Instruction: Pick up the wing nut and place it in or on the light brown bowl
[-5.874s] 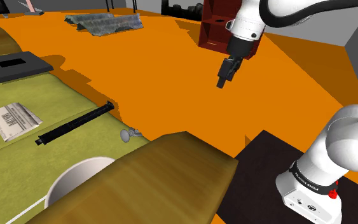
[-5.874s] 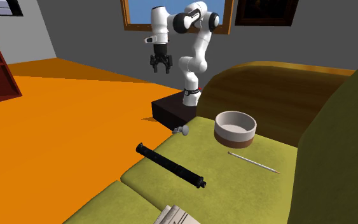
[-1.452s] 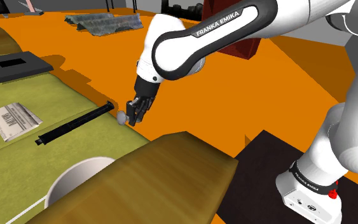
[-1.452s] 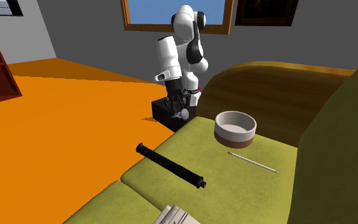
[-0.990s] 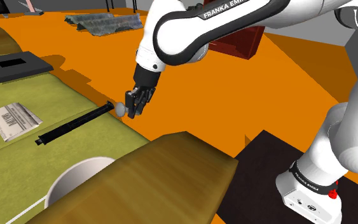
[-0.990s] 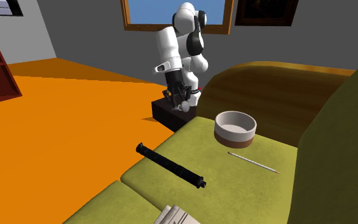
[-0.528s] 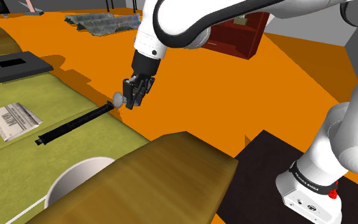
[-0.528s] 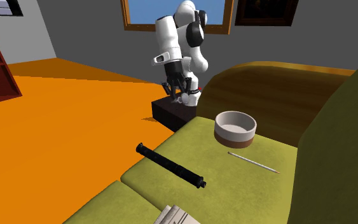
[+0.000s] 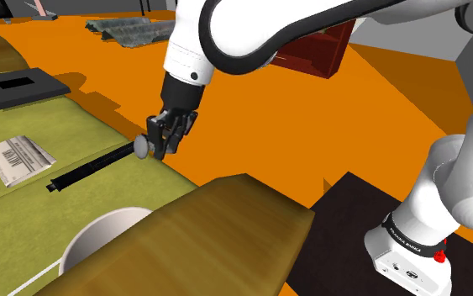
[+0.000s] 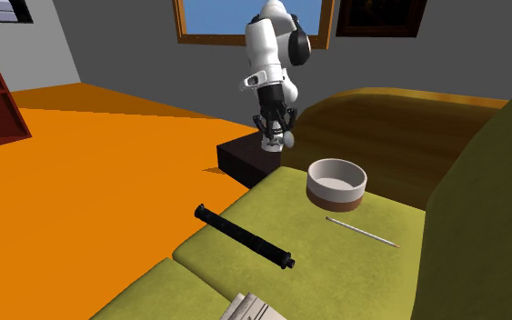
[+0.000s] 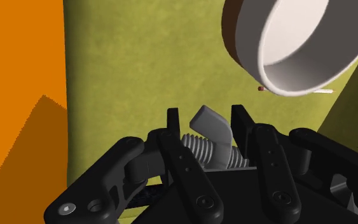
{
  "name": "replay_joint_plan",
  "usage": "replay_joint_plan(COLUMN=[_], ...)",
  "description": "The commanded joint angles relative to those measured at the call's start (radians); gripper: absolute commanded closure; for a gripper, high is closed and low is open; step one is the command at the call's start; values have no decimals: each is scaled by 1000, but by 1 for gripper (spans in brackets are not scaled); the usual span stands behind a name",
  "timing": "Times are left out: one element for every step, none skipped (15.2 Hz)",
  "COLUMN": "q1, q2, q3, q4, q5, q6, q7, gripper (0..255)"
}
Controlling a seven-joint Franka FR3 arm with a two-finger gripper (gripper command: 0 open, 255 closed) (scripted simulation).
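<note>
Olive sofa cushions [image 10: 317, 238] serve as the work surface, with an orange floor [image 10: 90, 155] beyond them and a brown sofa arm [image 9: 226, 220] rising at the near side of the shoulder view. The tool [image 11: 206, 116] is closed narrowly on the wing nut [image 11: 210, 139]. In the wrist view both black fingers press against its threaded grey body, and one wing sticks out past the tips. In the shoulder view the tool [image 9: 160, 139] hangs above the cushion edge, over the far end of a black rod [image 9: 91, 171]. The nut [image 9: 144, 149] shows there as a small grey lump at the tips, clear of the fabric, so the pick-up looks done.

The carry and the release are left. The light brown bowl [image 10: 336, 194], white inside with a brown outer band, sits on the cushion to the second exterior view's right of the tool [image 10: 276, 133] and nearer that camera, well apart from the nut. In the wrist view the bowl's rim [image 11: 266, 39] lies beyond the fingertips and off to one side, not under them, and the part of its inside that shows holds nothing. I judge the task about half done.
</note>
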Motion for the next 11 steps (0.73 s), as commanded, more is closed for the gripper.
replay_joint_plan(q1=[26, 39, 53, 67, 80, 94, 109, 124, 140, 156, 171], q2=[-3, -1, 1, 4, 8, 13, 19, 26, 34, 43, 53], q3=[18, 27, 36, 45, 54, 63, 71, 79, 86, 93, 100], q4=[-5, -6, -6, -6, -3, 0, 4, 10, 17, 25, 34], q5=[-15, -25, -35, -46, -58, -71, -84, -99, -114, -130, -147], q6=[14, 22, 29, 37, 43, 50, 55, 60, 65, 69, 72], q7=[51, 78, 105, 132, 160, 189, 218, 248, 278, 308, 339], gripper=[255, 255, 255, 255, 255, 255, 255, 255, 255, 255, 255])
